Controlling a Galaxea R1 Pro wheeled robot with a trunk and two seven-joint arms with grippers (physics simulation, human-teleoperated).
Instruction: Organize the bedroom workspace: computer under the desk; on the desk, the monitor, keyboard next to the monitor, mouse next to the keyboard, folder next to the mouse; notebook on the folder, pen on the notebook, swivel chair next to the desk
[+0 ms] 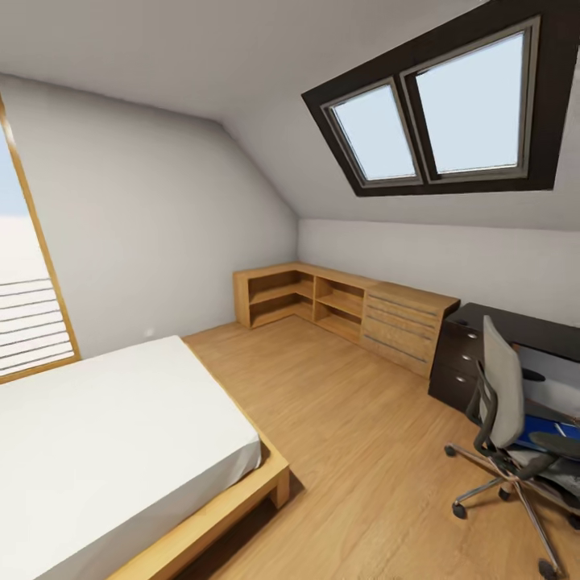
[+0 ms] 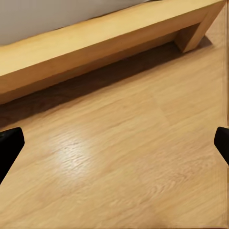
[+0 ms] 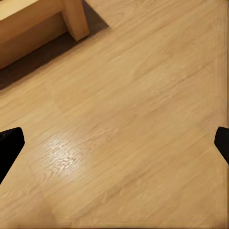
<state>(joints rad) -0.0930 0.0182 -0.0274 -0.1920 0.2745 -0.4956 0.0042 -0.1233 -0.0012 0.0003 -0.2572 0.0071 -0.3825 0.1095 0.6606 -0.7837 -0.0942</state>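
Wood floor [image 1: 346, 419] fills the bedroom's middle, bed [image 1: 105, 435] lower left; at the right edge the chair [image 1: 515, 427], partly cut off, hides much of the dark desk [image 1: 524, 326], a blue folder [image 1: 544, 431] on its seat. Both grippers, left [image 2: 114, 143] and right [image 3: 114, 143], hang spread wide over bare floor, holding nothing.

In the head view, a bed [image 1: 113, 435] is set at the left on the floor [image 1: 354, 435], with a shelf unit [image 1: 338, 302] placed along the far wall. At the right, the swivel chair [image 1: 515, 435] is stood just before the desk [image 1: 515, 338], and a folder [image 1: 552, 433] is seen on its seat.
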